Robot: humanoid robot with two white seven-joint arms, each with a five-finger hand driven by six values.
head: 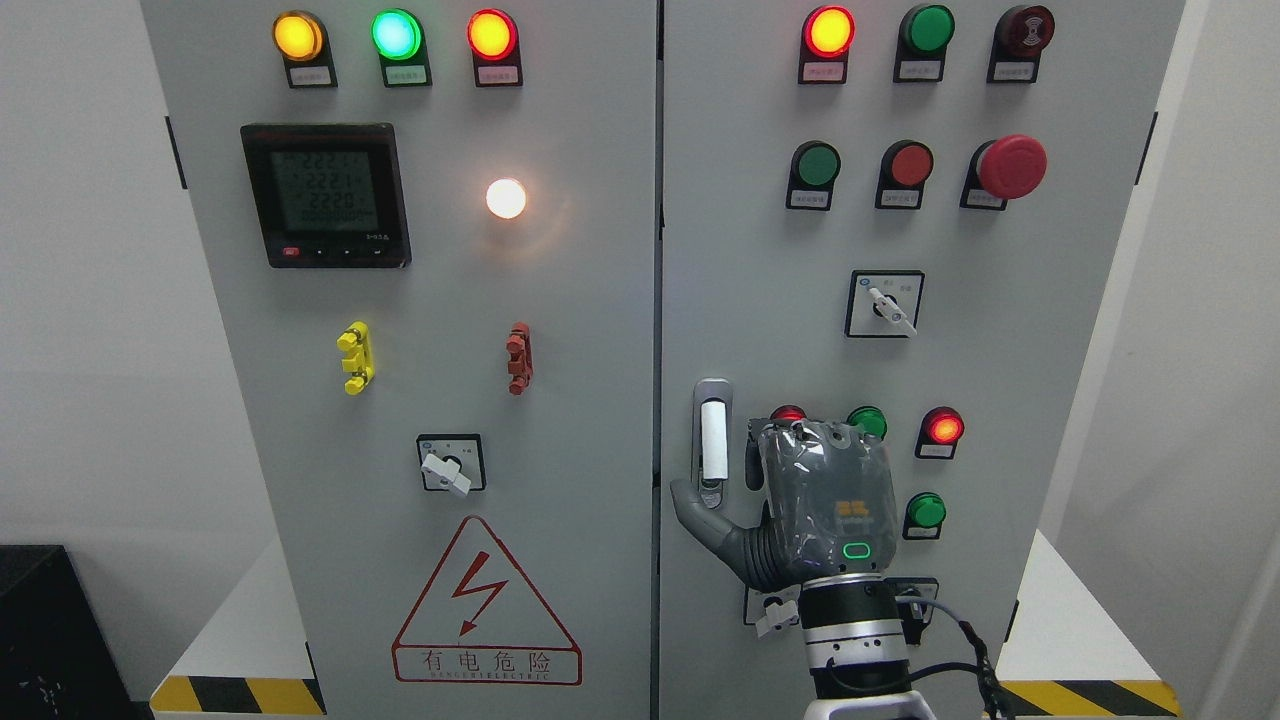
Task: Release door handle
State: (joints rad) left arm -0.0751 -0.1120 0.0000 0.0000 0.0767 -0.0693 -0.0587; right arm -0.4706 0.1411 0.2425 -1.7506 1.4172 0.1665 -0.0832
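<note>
The door handle (pixel 712 440) sits upright at the right cabinet door's (pixel 1050 360) left edge. The right hand (pixel 815 505) is just beside it, back toward the camera, thumb stuck out under the handle (other fingers hidden), and the hand is set to close, not to let go.

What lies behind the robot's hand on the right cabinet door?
Behind the right hand, a red lamp and a green button peek above it, and a rotary switch shows below its wrist. Anything directly behind its palm is covered.
</note>
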